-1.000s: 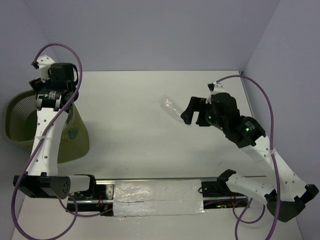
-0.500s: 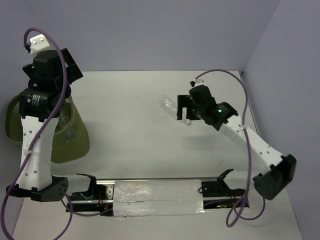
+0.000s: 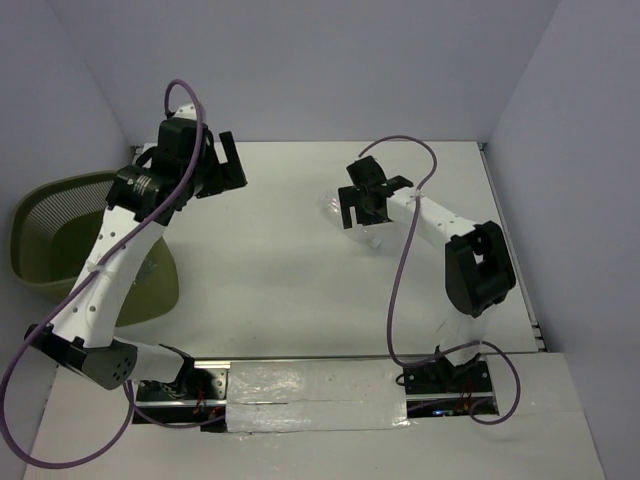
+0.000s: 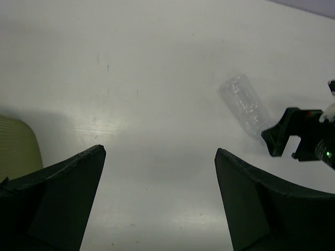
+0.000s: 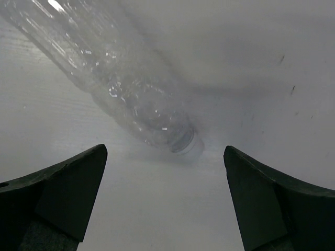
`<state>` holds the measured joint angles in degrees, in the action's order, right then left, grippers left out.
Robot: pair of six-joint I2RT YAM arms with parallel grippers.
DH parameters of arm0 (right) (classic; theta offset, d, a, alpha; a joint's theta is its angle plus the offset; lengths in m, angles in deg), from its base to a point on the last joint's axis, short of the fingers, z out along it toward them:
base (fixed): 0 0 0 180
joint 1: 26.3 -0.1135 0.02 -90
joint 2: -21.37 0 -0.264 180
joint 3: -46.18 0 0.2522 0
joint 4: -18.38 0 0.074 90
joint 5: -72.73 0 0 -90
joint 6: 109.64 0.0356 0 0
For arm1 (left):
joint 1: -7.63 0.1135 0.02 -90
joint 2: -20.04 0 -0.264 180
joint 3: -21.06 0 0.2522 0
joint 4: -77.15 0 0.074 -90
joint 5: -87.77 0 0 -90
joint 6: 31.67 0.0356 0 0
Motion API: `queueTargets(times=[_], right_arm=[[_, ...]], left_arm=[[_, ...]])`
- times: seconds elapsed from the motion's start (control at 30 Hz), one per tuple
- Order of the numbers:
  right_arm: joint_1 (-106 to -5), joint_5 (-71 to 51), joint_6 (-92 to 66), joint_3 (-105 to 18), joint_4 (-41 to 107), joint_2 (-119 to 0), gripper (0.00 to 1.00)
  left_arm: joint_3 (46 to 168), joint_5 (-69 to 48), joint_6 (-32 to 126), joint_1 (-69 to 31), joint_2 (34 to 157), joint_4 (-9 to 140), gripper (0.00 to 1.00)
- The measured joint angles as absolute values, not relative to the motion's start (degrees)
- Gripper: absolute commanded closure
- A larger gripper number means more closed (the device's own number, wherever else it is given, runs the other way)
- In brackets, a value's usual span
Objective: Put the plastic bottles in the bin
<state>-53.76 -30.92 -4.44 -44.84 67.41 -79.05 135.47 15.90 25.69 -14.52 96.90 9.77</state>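
Right gripper (image 5: 165,152): jaws spread wide, holding nothing. It hangs over the mouth end of a clear plastic bottle (image 5: 131,99). The bottle lies on its side on the white table (image 5: 261,68), and its mouth sits between the two fingers (image 5: 57,193), touching neither as far as I can see.

In the overhead view the bottle (image 3: 332,208) lies right of the table's centre, with the right gripper (image 3: 362,203) just beside it.

Left gripper (image 4: 159,154): jaws also apart and empty. It is held above bare table and faces the bottle (image 4: 242,103), well apart from it.

Container: the olive-green bin (image 3: 30,215) sits at the table's left edge, beside the left arm. I cannot make out its contents through the lattice wall.

Change over the last second: the left gripper (image 3: 228,160) was over the bin and has swung out above the table. The right arm has moved down, bringing its gripper to the bottle. The bottle has not shifted.
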Motion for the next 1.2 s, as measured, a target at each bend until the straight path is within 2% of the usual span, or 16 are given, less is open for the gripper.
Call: queueTargets(times=[0.47,0.6,0.7,0.8,1.0,1.2], right_arm=[[-53.89,-34.98,-17.81,-52.57,64.72,-93.83,0.0],[-53.91,-33.74,-18.38,-52.57,63.87,-95.58,0.17],[-53.91,-32.86,-17.81,-52.42,62.89,-95.84,0.38],[-53.91,-32.51,-17.31,-52.27,61.47,-95.75,0.46],[-54.11,-32.1,-14.66,-48.79,61.27,-90.81,0.5],[-57.28,-27.7,-11.25,-42.34,61.34,-73.17,0.48]], left_arm=[[129.74,12.4,23.52,-14.74,97.4,11.65,0.01],[129.54,12.45,23.5,-14.76,97.34,11.78,0.01],[128.73,12.47,23.46,-14.76,97.01,11.91,0.01],[128.06,12.45,23.37,-14.76,96.83,11.93,0.01],[127.79,12.01,22.1,-14.74,96.75,12.02,0.01],[127.58,3.11,18.61,-14.74,96.66,16.26,0.01]])
